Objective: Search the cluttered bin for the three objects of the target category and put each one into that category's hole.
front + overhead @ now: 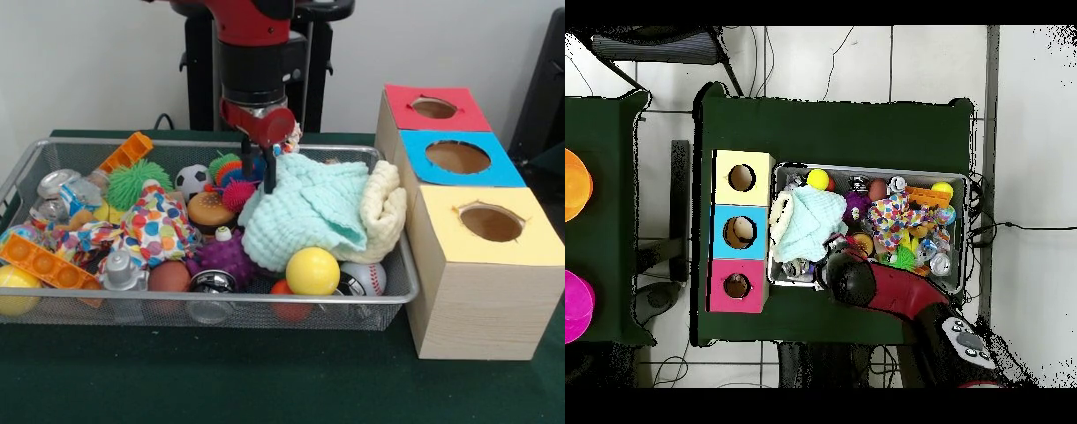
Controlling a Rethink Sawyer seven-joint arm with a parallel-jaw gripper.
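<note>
The wire mesh bin [399,291] is full of toys; it also shows in the overhead view [966,205]. My gripper [267,177] hangs from the red arm over the bin's back middle, at the left edge of a mint-green cloth [305,212]. It is open. A pale cream-yellow soft bundle [385,208] lies against the bin's right end, partly under the mint cloth. No tiger-striped toy is visible. The red-panelled hole [433,108] is the farthest on the wood-grain box; in the overhead view [737,286] it is the lowest.
The blue-panelled hole [457,157] and the yellow-panelled hole [491,223] lie nearer on the same box. In the bin are a yellow ball [312,270], a baseball [365,278], a purple spiky ball [225,256], a polka-dot cloth [159,228], an orange pop toy [44,262] and a green spiky ball [137,181].
</note>
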